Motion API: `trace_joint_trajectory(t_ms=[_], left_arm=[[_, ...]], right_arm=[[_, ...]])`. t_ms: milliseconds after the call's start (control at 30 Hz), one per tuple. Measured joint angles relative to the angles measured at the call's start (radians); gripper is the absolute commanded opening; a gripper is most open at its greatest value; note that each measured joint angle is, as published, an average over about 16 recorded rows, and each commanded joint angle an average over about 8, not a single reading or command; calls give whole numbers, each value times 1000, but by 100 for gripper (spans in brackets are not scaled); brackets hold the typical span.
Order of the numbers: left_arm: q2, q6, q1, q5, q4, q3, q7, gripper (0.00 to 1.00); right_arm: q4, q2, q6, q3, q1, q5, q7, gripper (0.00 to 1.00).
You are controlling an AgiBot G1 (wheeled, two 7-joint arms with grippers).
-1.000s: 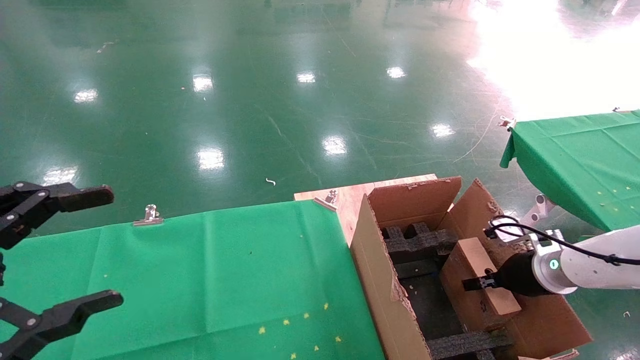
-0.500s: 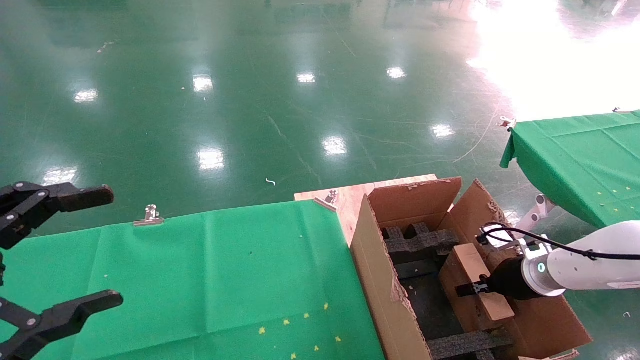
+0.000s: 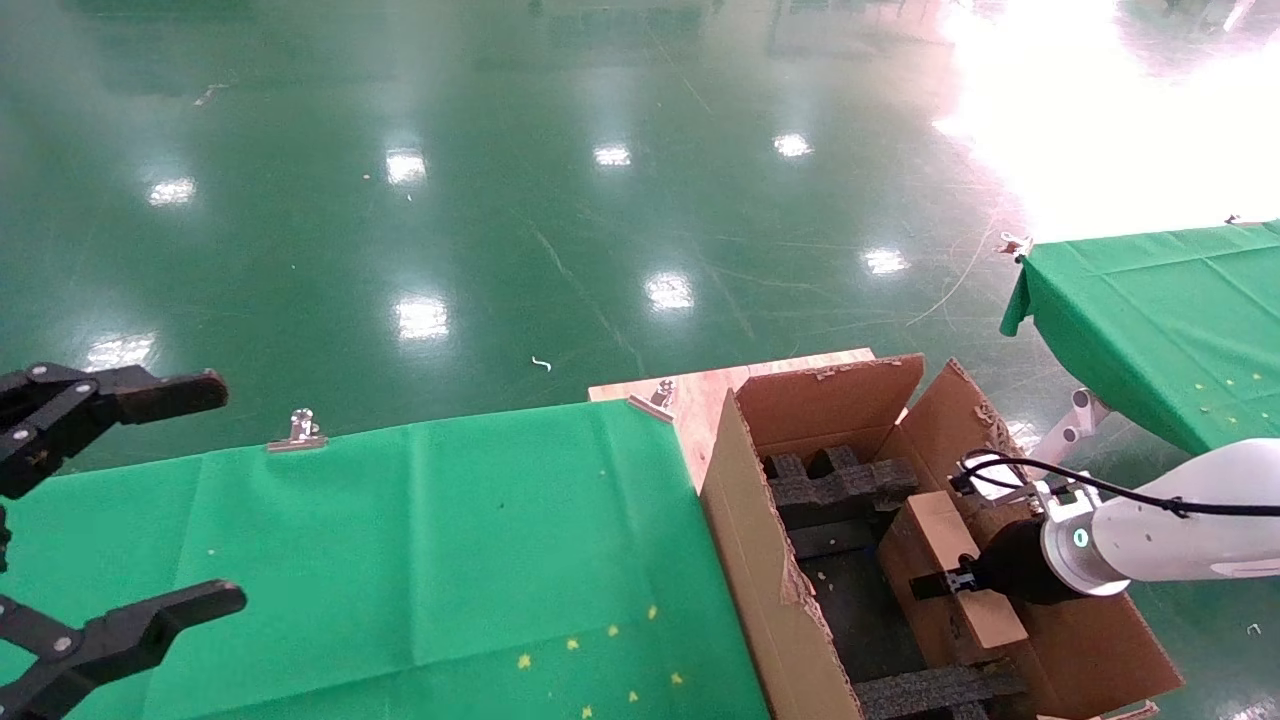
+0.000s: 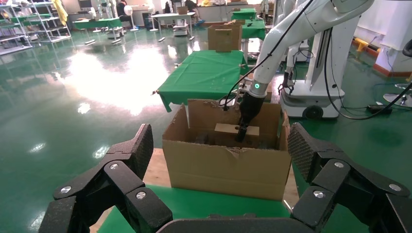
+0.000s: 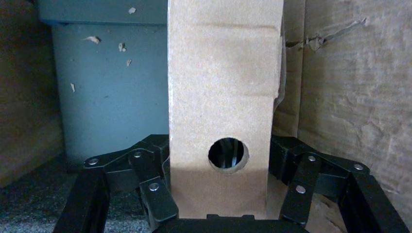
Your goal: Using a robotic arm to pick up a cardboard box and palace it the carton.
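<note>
My right gripper (image 3: 940,582), on the white-shelled robotic arm (image 3: 1170,535), is shut on the small brown cardboard box (image 3: 935,530). It holds the box inside the large carton (image 3: 760,560), by the carton's right wall, over the black foam inserts (image 3: 835,485). In the right wrist view the box (image 5: 223,73) with its round hole sits between the black fingers (image 5: 155,194) of that gripper (image 5: 218,179). The left wrist view shows the carton (image 4: 223,167), the box (image 4: 226,129) and the white arm (image 4: 265,73). My left gripper (image 3: 225,490) hangs open and empty at the far left.
A green-clothed table (image 3: 400,550) lies left of the carton, with metal clips (image 3: 297,432) on its far edge. A wooden board (image 3: 700,390) sits under the carton. A second green table (image 3: 1150,310) stands at the right. Shiny green floor lies beyond.
My right gripper has moved the cardboard box a little lower and leftward inside the carton. The left arm has not moved.
</note>
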Motion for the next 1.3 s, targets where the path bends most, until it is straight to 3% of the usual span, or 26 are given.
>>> trace_joint_trajectory(t_ms=[833, 1300], left_arm=[[0, 0, 0, 0, 0, 0, 0, 100], [0, 0, 0, 0, 0, 0, 0, 100]], right_arm=[[86, 55, -2, 0, 81, -50, 17, 100], [270, 129, -23, 91, 254, -11, -39, 100]])
